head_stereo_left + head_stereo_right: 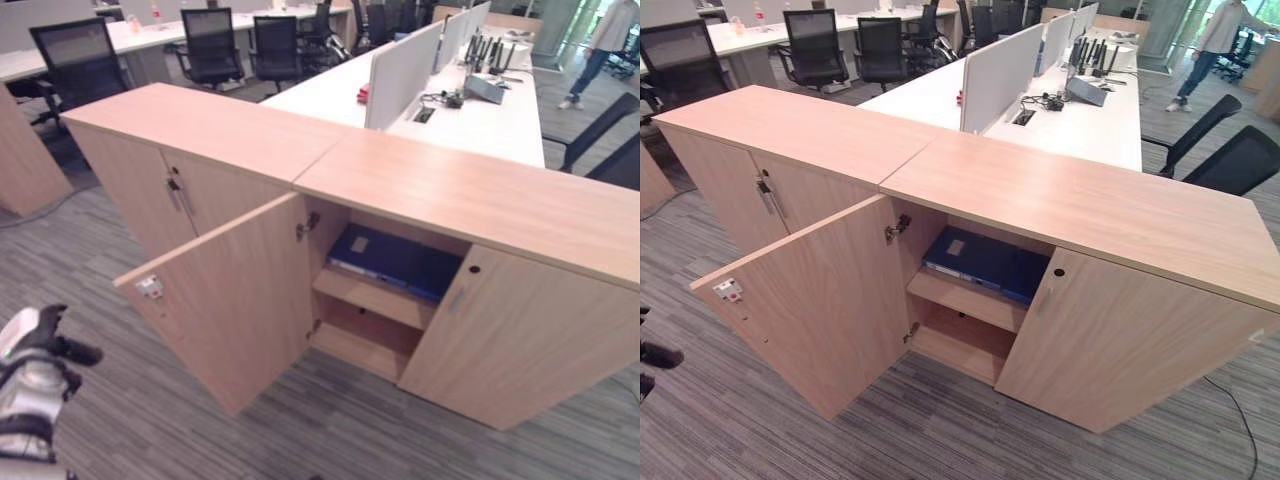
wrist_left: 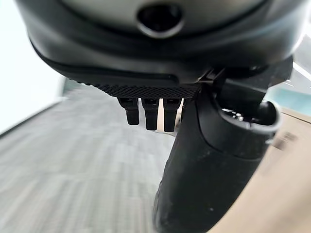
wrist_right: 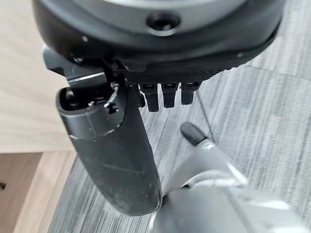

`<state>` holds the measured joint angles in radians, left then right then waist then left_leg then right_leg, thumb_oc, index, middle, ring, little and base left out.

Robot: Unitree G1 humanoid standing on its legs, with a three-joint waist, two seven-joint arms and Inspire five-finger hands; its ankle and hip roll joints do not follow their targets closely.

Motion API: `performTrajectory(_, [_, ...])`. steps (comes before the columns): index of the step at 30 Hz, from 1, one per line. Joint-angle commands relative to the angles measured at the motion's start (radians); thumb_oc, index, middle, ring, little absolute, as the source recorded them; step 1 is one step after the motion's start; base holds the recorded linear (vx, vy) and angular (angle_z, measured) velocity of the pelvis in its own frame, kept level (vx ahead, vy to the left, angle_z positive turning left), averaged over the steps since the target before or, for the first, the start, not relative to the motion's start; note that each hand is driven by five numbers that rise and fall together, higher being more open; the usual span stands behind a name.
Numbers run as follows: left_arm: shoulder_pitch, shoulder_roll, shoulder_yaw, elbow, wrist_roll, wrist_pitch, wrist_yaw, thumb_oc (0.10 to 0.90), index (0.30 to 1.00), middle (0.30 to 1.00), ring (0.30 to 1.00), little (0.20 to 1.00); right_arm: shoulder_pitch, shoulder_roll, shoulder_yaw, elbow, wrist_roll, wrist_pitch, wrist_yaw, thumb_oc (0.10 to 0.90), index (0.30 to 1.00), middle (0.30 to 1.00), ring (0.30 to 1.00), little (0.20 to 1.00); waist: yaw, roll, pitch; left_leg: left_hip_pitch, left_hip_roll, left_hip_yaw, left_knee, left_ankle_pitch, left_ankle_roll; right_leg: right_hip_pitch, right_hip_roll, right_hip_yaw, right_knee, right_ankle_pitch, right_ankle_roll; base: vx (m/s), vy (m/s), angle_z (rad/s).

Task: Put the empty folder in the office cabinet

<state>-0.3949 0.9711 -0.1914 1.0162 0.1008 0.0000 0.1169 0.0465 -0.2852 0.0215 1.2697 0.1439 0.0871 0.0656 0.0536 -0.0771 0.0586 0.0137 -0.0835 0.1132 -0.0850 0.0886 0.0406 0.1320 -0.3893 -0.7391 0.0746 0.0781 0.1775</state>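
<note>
Blue folder [image 1: 395, 262] is lying flat on the upper shelf [image 1: 372, 296] of the open wooden cabinet [image 1: 470, 195] at frame centre (door [image 1: 232, 305] swung wide). Left hand [image 1: 35, 345], lower left, is raised and right hand [image 3: 112, 160] is hanging, both empty with fingers relaxed.

An open-plan office: long white desk [image 1: 480, 115] with divider screens [image 1: 400, 72], black swivel chairs [image 1: 212, 45], wooden cabinets [image 1: 450, 200], grey carpet [image 1: 300, 430].

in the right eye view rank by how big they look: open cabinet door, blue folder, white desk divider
1. open cabinet door: largest, though it is also nearest the camera.
2. white desk divider.
3. blue folder: smallest, partly hidden inside the cabinet.
</note>
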Motion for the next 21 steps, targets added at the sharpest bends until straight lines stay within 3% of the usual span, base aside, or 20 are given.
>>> performTrajectory(1, [-0.164,0.089,0.002,-0.027,0.035,-0.057,0.018,0.8,0.9,0.9,0.9,0.9,-0.016,-0.093,-0.006,0.081,0.015,-0.014,0.009,0.8,0.9,0.9,0.9,0.9,0.013,0.083,-0.024,0.047,-0.002,0.035,-0.002,-0.18,-0.023,-0.041,-0.02,0.008,-0.006,0.068,0.075,-0.01,0.009,-0.09])
performTrajectory(9, [-0.248,0.058,-0.069,-0.149,0.028,-0.077,0.019,0.8,0.9,0.9,0.9,0.9,-0.013,-0.111,-0.028,0.112,0.025,-0.017,0.012,0.8,0.9,0.9,0.9,0.9,0.004,0.08,-0.025,0.056,-0.005,0.05,-0.002,-0.188,-0.02,-0.044,-0.023,0.013,-0.015,0.072,0.079,0.0,0.004,-0.04])
performTrajectory(21, [-0.185,-0.031,-0.062,-0.366,0.03,-0.106,0.013,0.8,0.9,0.9,0.9,0.9,-0.008,-0.094,-0.033,0.103,0.045,-0.034,-0.001,0.8,0.9,0.9,0.9,0.9,0.0,0.071,-0.022,0.07,-0.008,0.055,-0.002,-0.195,-0.014,-0.038,-0.025,0.015,-0.018,0.071,0.08,0.0,-0.001,0.0])
